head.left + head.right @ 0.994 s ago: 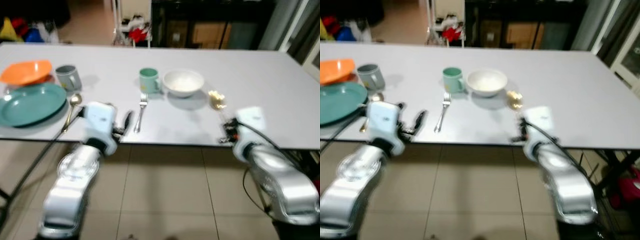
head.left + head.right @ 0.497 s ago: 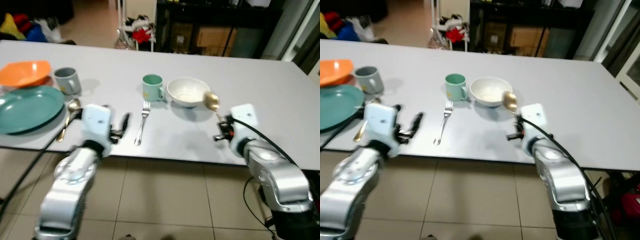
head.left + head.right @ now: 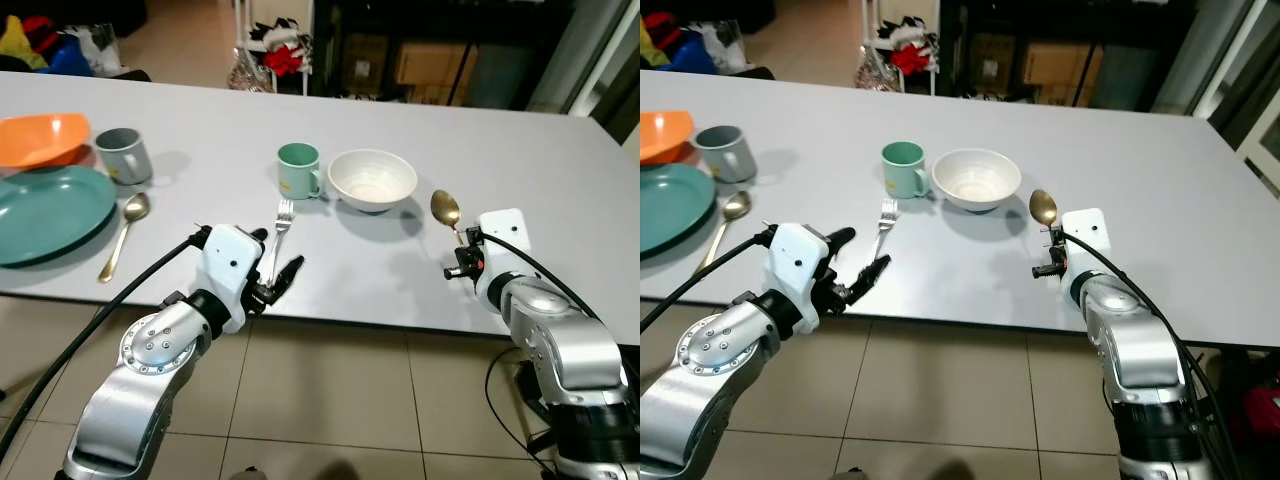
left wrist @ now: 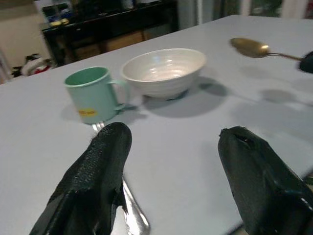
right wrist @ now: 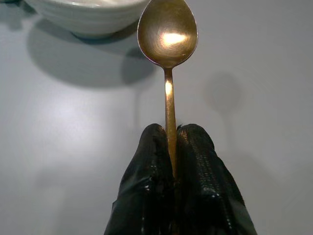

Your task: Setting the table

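Note:
My right gripper (image 5: 171, 147) is shut on the handle of a gold spoon (image 5: 167, 32). It holds the spoon level, a little above the grey table (image 3: 560, 170), with its bowl (image 3: 444, 208) just to the right of the white bowl (image 3: 372, 178). A green mug (image 3: 298, 170) stands left of the white bowl. In front of the mug lies a silver fork (image 3: 281, 222). My left gripper (image 3: 275, 255) is open above the fork's handle end near the table's front edge, one finger on either side (image 4: 98, 181).
At the far left are a teal plate (image 3: 50, 212), an orange bowl (image 3: 40, 138), a grey mug (image 3: 123, 155) and a second gold spoon (image 3: 125, 232). The table's front edge (image 3: 380, 322) runs under both wrists. Dark shelving stands beyond the table.
The camera has shifted. My left gripper has moved right from beside the fork to over its handle. My right gripper has carried the spoon slightly away from the white bowl.

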{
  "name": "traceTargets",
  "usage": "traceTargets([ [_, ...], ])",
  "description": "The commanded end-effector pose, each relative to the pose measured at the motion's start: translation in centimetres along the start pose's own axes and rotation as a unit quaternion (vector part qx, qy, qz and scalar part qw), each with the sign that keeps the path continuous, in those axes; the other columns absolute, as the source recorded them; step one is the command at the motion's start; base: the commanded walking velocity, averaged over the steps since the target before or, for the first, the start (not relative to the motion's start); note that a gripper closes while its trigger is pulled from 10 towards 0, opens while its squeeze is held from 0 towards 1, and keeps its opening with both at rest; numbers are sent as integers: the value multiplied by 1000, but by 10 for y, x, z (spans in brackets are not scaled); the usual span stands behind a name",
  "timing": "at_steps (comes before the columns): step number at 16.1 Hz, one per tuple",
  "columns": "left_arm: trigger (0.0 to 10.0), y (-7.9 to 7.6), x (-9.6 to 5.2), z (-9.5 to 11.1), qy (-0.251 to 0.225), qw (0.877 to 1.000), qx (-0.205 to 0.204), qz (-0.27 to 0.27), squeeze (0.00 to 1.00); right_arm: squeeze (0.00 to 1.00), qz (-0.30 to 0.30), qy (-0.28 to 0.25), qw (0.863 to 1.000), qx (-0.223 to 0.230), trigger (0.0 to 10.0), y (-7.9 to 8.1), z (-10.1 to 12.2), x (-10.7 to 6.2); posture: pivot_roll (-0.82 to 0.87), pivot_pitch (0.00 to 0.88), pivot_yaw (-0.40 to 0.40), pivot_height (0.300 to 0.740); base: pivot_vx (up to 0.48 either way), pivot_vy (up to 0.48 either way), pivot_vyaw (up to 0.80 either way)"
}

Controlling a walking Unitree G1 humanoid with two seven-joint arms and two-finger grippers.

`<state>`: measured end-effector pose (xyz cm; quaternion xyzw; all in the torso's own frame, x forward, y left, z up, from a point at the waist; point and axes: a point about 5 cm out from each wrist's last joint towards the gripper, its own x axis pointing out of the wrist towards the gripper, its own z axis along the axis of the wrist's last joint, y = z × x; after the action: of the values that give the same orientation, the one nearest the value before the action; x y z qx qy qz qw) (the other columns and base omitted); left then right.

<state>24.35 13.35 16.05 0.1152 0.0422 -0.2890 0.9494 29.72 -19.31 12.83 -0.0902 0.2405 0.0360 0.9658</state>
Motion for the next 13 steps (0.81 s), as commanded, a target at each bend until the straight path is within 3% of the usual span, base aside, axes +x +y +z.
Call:
traceTargets([
  [1, 10000, -6, 2, 3, -7, 1000, -1, -27, 0, 0, -7, -7, 1000, 9, 10000, -8, 4, 3, 147, 0, -24, 740, 0, 0, 0],
  [6, 10000, -12, -4, -3, 13, 997, 2, -77, 0, 0, 29, 24, 998, 53, 10000, -3, -2, 31, 149, 0, -3, 740, 0, 0, 0],
  [9, 10000, -13, -7, -6, 24, 995, 7, -94, 0, 0, 39, 33, 998, 44, 10000, 9, -3, 46, 151, 0, 8, 740, 0, 0, 0],
  [13, 10000, -16, -8, -6, 26, 992, 6, -122, 0, 0, 6, 24, 999, 36, 10000, 15, 3, 58, 151, 0, 13, 740, 0, 0, 0],
])
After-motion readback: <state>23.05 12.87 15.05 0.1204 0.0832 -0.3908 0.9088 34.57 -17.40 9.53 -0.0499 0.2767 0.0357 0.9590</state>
